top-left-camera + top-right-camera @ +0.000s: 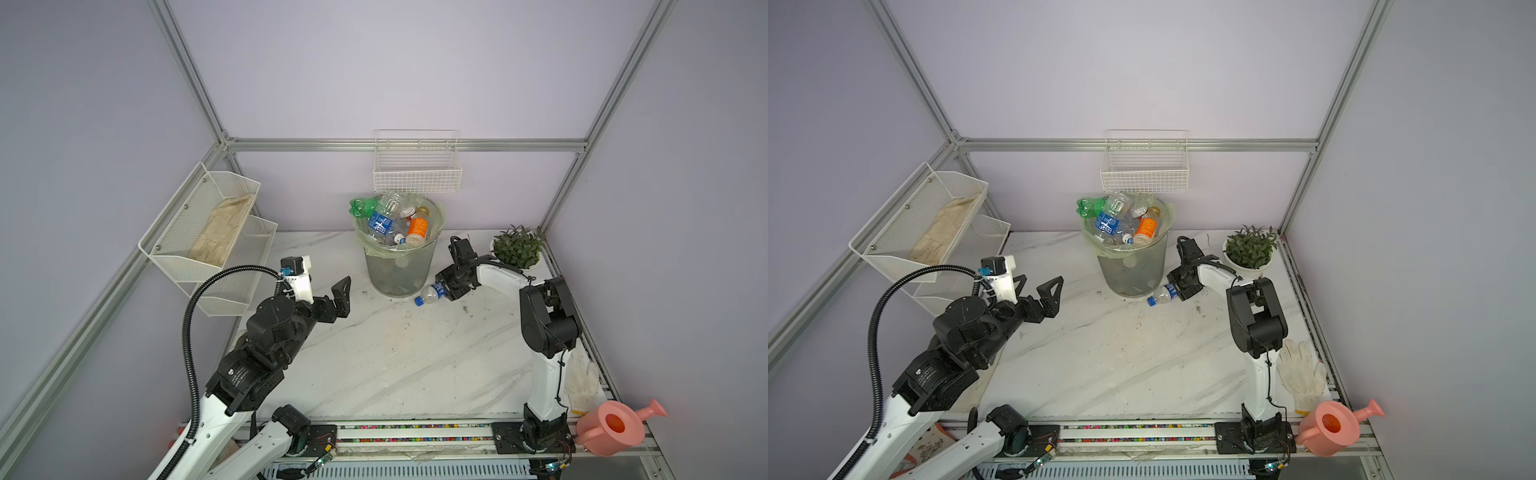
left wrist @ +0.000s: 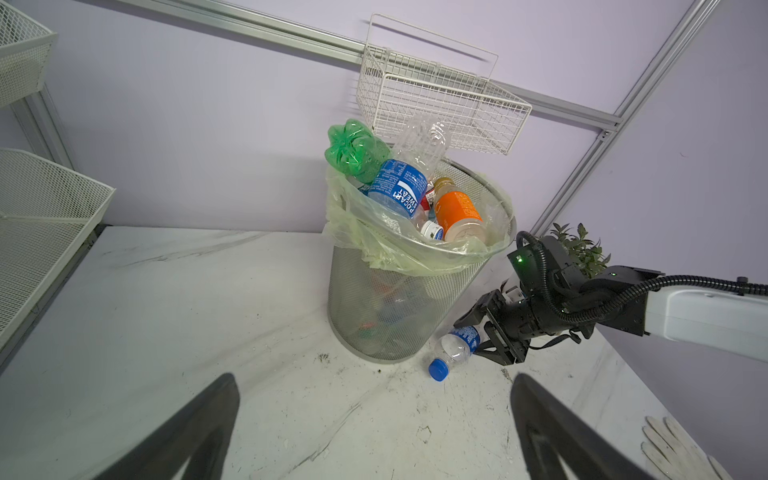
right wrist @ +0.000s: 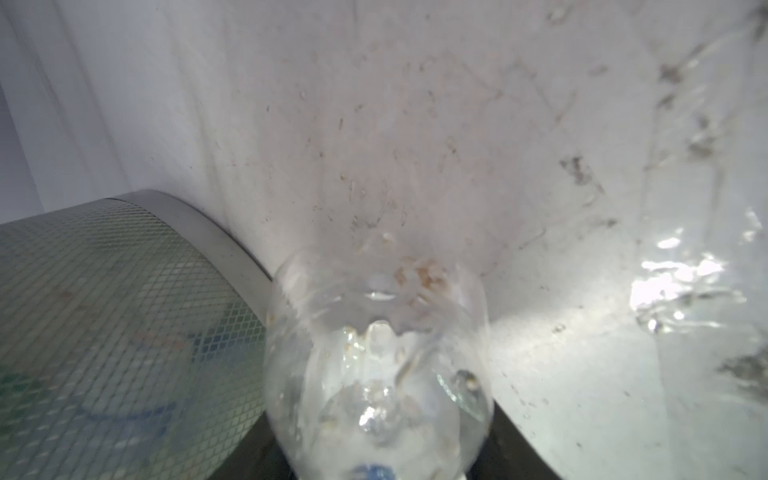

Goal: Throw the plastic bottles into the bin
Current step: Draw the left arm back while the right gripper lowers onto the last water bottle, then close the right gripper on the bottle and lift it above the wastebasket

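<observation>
Right fingers [image 2: 478, 311] straddle a blue-capped bottle [image 1: 431, 293] lying on the tabletop [image 1: 395, 365] beside the full bin [image 1: 399, 270], mid-frame; whether they clamp it, cannot tell. Left fingers [image 1: 341, 291] spread wide, empty.

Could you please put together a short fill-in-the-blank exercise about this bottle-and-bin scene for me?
1. The bottle lying on the table beside the bin has a ____ cap.
2. The right gripper has its fingers on either side of the ____.
3. The left gripper is wide ____ and holds nothing.
4. The watering can at the table's near corner is ____.

Missing words: blue; bottle; open; pink.
</observation>
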`<state>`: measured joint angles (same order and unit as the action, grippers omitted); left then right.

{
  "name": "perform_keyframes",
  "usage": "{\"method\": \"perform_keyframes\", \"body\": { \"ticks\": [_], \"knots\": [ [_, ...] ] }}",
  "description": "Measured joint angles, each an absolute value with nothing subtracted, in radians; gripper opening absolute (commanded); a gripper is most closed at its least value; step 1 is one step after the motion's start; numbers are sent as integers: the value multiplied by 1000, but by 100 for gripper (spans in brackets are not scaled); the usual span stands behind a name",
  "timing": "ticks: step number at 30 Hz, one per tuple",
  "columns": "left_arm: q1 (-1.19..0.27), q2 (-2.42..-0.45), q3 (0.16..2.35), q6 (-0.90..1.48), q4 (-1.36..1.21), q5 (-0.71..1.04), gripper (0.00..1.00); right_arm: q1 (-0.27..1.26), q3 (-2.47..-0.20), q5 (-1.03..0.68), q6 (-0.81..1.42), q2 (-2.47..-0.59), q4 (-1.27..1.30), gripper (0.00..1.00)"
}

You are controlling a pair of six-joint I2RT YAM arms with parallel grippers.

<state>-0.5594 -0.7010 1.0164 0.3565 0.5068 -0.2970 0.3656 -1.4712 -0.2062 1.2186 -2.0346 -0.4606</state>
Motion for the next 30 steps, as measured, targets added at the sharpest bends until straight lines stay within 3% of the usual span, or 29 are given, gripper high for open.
{"method": "perform_keyframes", "body": {
  "ticks": [2, 7, 14, 16, 18, 30],
  "knots": [
    [-559, -701, 1016, 356, 507, -299, 100, 366, -1468, -207, 1213, -2035, -457, 56],
    [-559, -701, 1016, 356, 507, -302, 100, 366, -1435, -220, 1195, -2020, -415, 36],
    [-559, -698, 1015, 356, 513, -304, 100, 366, -1280, -176, 1209, -1897, -388, 22],
    [-559, -695, 1010, 356, 513, -305, 100, 366, -1251, -157, 1211, -1854, -397, 15],
    [-559, -690, 1002, 356, 517, -308, 100, 366, -1245, -140, 1204, -1818, -398, 1],
    [-559, -665, 999, 356, 524, -319, 100, 366, -1086, -86, 1144, -1456, -202, 0]
  ]
}}
